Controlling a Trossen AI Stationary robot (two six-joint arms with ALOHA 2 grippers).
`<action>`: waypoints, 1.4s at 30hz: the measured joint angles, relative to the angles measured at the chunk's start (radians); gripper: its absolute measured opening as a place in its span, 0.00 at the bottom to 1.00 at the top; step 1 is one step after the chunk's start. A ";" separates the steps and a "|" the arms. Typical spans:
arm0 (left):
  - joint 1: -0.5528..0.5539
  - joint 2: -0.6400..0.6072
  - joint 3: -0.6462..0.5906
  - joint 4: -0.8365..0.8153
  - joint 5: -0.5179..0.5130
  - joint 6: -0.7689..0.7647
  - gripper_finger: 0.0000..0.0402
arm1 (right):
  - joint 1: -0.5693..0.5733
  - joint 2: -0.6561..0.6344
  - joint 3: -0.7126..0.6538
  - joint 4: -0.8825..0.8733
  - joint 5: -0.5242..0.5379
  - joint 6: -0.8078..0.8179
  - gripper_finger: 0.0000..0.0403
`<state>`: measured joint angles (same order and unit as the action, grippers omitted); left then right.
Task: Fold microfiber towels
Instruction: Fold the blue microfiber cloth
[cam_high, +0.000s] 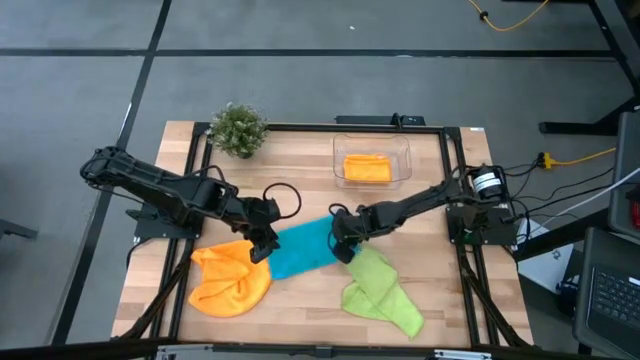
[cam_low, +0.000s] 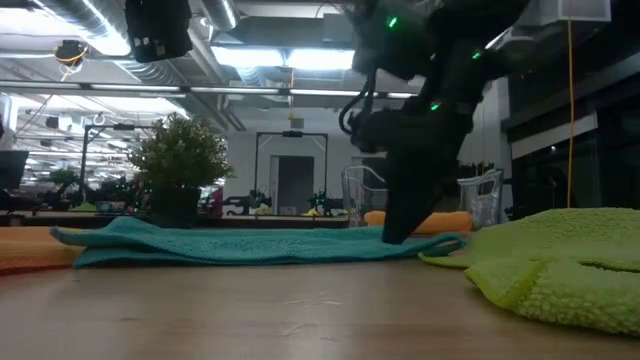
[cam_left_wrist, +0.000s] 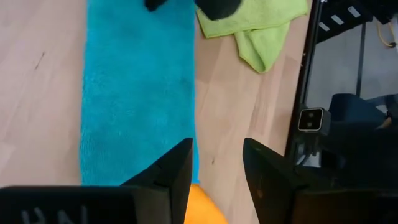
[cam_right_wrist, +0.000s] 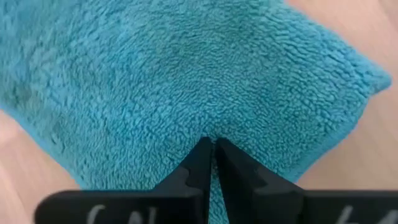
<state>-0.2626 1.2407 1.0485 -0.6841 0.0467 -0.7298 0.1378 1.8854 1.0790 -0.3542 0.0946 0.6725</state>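
At the teal towel (cam_high: 303, 248), flat mid-surface, its near-green-towel (cam_high: 380, 289) end is under the shut right gripper (cam_high: 345, 249); the left gripper (cam_high: 262, 246) is parted at its other end. Folding is judged next: lifting that end across.

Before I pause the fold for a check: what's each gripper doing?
Left gripper: fingers open, holding nothing, at the teal towel's end.
Right gripper: fingers shut, holding nothing, over the teal towel.

Bright ceiling lights (cam_low: 300, 60) glare overhead. From table level the near tabletop (cam_low: 300, 310) looks dim and soft. Shadows are faint.
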 joint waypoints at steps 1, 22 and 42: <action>-0.002 0.000 0.000 0.000 0.000 0.000 0.34 | -0.011 0.004 0.000 0.007 -0.023 0.000 0.08; -0.042 0.000 0.000 0.027 -0.010 0.000 0.34 | -0.143 0.097 0.137 0.070 0.044 -0.259 0.08; -0.045 0.000 0.000 0.059 -0.117 -0.001 0.34 | 0.003 0.032 0.659 -1.050 -0.240 -0.379 0.08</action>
<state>-0.3080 1.2407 1.0485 -0.6255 -0.0703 -0.7306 0.1410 1.9170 1.7376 -1.4038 -0.1456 0.2935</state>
